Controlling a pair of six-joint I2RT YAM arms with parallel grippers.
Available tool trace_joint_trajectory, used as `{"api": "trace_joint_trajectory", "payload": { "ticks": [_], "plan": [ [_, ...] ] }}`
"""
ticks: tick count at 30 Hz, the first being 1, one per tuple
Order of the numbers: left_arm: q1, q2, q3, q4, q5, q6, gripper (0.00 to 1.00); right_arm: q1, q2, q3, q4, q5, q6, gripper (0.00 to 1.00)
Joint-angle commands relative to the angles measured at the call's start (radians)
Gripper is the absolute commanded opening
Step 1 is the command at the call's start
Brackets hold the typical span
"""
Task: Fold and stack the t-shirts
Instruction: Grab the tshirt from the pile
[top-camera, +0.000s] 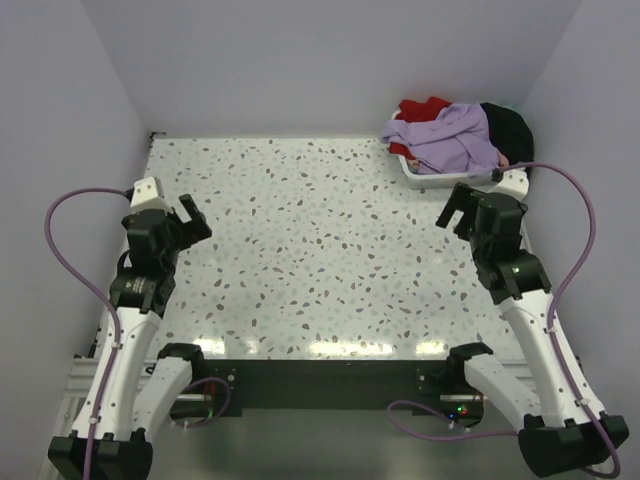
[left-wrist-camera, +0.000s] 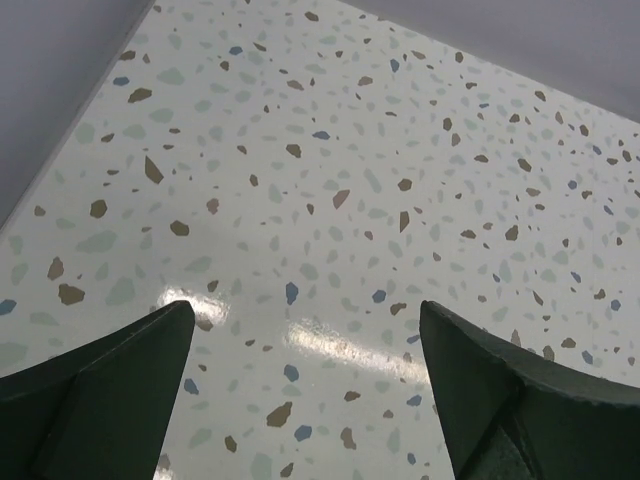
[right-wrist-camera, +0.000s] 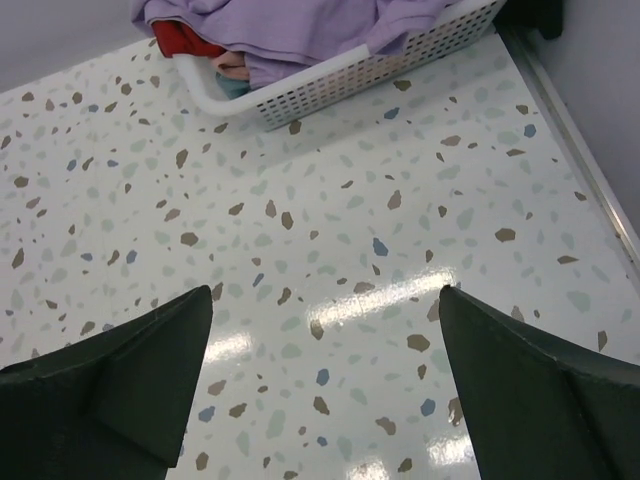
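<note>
The t-shirts are heaped unfolded in the white basket at two o'clock, while left gripper and right gripper are held spread and empty, presumably readied for a first pick

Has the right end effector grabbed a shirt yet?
No, the right end effector is open and empty above the table, and the t-shirts lie heaped in the white basket.

Top view overlooks the whole table; wrist views look down close, right sharing the tray.
</note>
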Motion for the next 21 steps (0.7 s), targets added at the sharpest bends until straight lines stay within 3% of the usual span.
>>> {"api": "trace_joint_trajectory", "payload": {
  "ticks": [1,6,11,21],
  "plan": [
    [-0.001,-0.032,0.053,-0.121,0.001,-0.055,1.0,0.001,-0.007,0.069,-0.106,-0.045,0.017,0.99],
    [-0.001,-0.026,0.071,-0.202,0.023,-0.093,1.0,-0.001,0.002,0.126,-0.199,-0.014,-0.004,0.99],
    [-0.001,-0.031,0.063,-0.135,0.103,-0.086,1.0,-0.001,0.061,0.201,-0.239,0.0,-0.037,0.99],
    [-0.001,0.282,0.168,0.158,0.049,-0.066,1.0,-0.042,0.504,0.433,-0.05,0.021,0.055,0.99]
  ]
}}
